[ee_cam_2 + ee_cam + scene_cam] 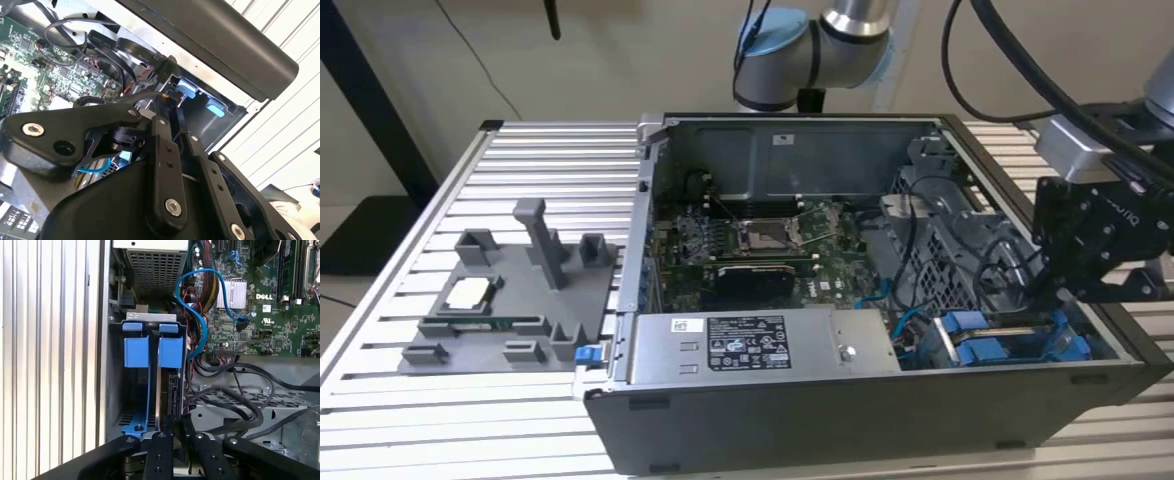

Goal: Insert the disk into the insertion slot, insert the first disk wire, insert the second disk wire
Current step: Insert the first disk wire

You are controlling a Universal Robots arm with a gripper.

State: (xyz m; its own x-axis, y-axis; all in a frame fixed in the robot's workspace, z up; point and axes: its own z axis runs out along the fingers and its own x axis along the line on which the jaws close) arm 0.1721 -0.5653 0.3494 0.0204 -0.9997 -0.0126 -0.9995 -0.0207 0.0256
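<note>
Standing on the slatted table (520, 150), the open computer case (854, 430) is taking up the middle and the exterior view's right, with a grey parts tray (507, 300) lying apart on the exterior view's left. Inside the case, the motherboard (761, 235) is lying toward the far side and the grey power supply box (747, 345) is sitting along the near wall. The insertion slot (116, 390) is occupying the case's near corner on the exterior view's right, and the disk (164, 390) is standing on edge inside it in its blue carrier frame (136, 351), so the first step is looking done or nearly done. The gripper (173, 424) is hanging directly over that slot with its fingers drawn narrow, and in the first wrist view they appear to be pinching the exposed edge of the disk, which is running straight into the gap between them. A blue cable (202, 325) is looping from the motherboard down beside the disk, and black cables (240, 400) are lying loose just beside the gripper. Neither is visibly plugged into the disk, so both wire steps are probably remaining, though the disk's connector end is hidden.
</note>
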